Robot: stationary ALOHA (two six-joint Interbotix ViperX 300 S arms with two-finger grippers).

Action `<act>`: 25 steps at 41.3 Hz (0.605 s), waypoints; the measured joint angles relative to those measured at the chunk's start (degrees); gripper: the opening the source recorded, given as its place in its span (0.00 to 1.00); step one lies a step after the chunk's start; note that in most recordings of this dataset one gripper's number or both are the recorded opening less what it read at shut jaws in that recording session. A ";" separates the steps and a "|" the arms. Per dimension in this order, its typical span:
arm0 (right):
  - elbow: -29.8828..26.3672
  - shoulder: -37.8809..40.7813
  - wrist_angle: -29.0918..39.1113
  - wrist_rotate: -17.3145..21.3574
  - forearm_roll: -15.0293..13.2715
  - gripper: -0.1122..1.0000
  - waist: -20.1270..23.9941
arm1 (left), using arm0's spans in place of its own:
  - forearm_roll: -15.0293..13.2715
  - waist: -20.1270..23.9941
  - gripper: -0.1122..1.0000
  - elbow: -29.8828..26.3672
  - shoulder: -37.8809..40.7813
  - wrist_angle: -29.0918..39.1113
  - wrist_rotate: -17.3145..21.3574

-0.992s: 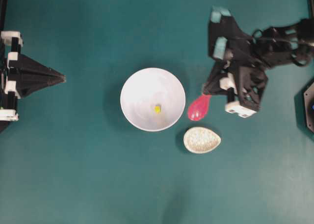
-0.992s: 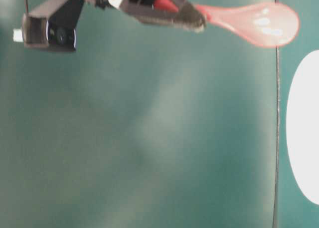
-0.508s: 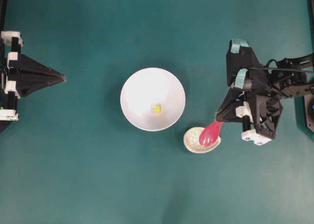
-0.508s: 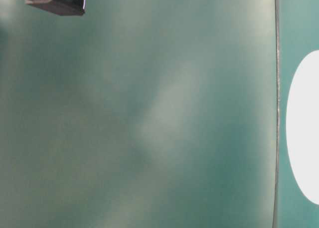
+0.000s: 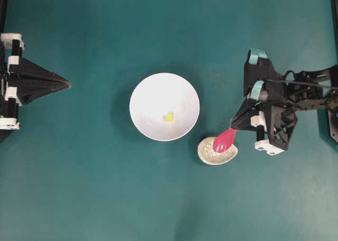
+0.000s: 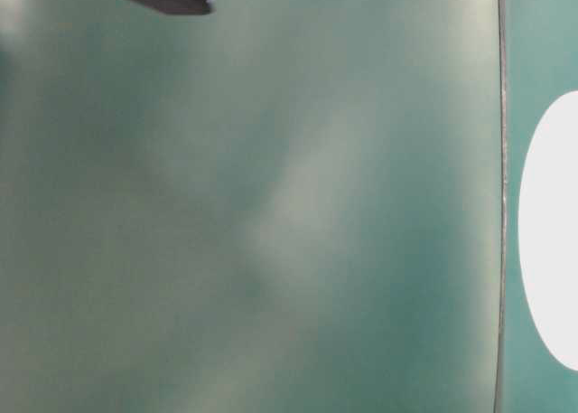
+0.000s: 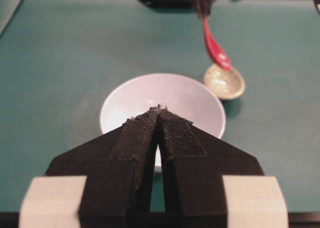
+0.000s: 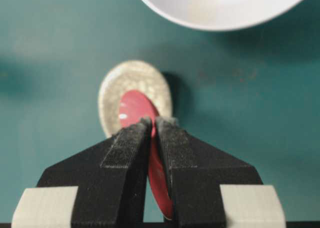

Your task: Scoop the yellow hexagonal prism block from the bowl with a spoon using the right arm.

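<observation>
Spoon [image 5: 224,141] clamped by handle in my right gripper [image 5: 236,126], scoop over small speckled dish [image 5: 217,151], at 4 o'clock from bowl [image 5: 164,106]. Yellow block [image 5: 169,117] sits near bowl centre, not yet scooped; whole scoop left to do. My left gripper [image 7: 159,113] pressed together, empty, well off at 9 o'clock. Speckled dish just beside bowl rim; nothing else in my way.

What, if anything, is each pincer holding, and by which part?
The right pincer grips the red spoon by its handle, scoop over the small speckled dish. The left pincer is shut on nothing.
</observation>
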 measured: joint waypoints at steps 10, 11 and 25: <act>2.64 2.29 -6.42 0.26 0.09 0.16 1.23 | 0.00 0.09 0.10 0.09 0.00 -0.18 0.00; 2.72 2.37 -6.59 0.18 0.09 0.16 1.41 | 0.00 0.09 0.10 0.09 0.00 -0.18 0.00; 2.81 2.37 -7.21 0.26 0.09 0.16 1.58 | 0.00 0.09 0.10 0.00 0.00 -0.62 0.00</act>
